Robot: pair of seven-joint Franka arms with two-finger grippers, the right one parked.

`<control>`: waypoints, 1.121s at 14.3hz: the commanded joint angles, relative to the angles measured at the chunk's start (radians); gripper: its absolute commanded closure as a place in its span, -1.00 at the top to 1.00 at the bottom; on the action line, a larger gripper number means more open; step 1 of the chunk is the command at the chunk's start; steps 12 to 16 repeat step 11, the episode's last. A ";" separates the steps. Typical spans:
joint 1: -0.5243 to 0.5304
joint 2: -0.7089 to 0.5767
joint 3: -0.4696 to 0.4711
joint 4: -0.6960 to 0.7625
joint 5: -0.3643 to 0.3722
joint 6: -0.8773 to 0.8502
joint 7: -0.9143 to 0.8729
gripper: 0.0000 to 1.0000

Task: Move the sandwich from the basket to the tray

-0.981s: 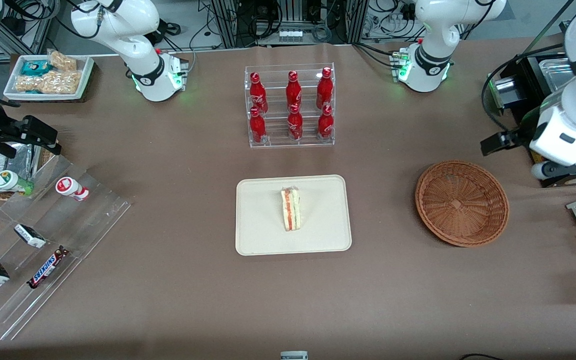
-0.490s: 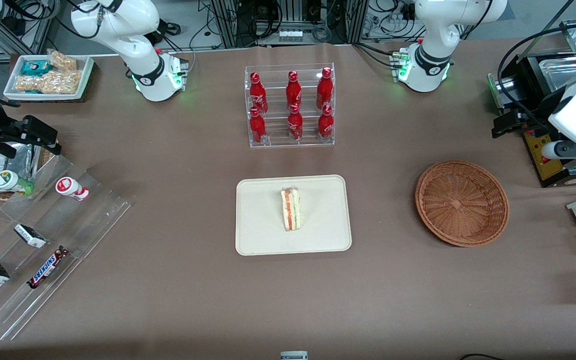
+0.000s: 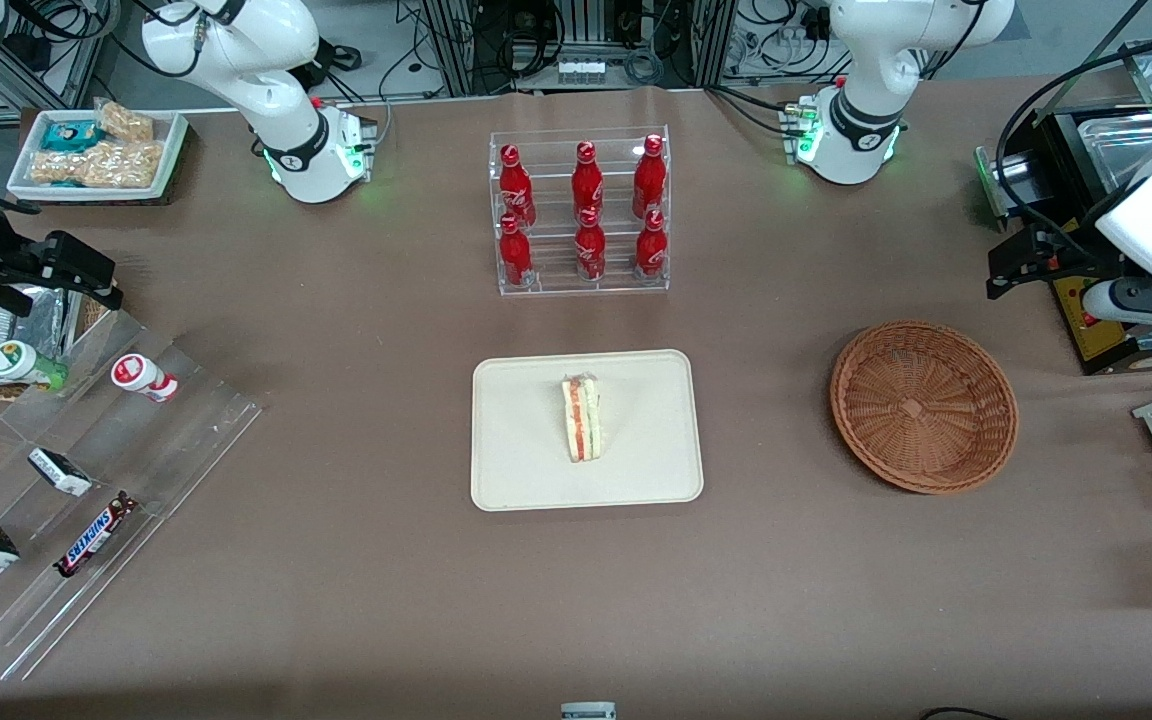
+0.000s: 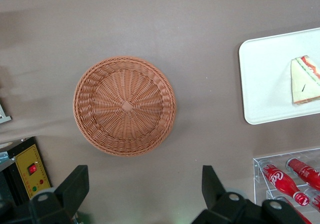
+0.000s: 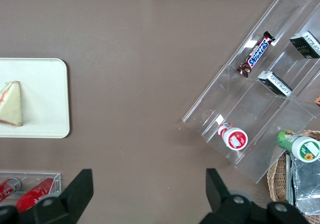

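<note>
On my front feed the flat cream-beige rectangular tray (image 3: 506,400) holds the small triangular white-bread sandwich (image 3: 581,417), lying near its middle with red and yellow filling showing. It looks light, soft and easily crushed; I'd pinch it gently across the flat bread faces. Toward the working arm's end, the round brown woven wicker basket (image 3: 923,405) sits empty. My gripper (image 4: 141,196) hangs above it, jaws wide, holding nothing.
</note>
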 commanded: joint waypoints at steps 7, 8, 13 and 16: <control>-0.009 0.010 0.008 0.007 0.015 -0.006 0.011 1.00; -0.009 0.010 0.008 0.007 0.015 -0.008 0.011 1.00; -0.008 0.008 0.008 0.007 0.015 -0.004 0.011 1.00; -0.008 0.008 0.008 0.007 0.015 -0.004 0.011 1.00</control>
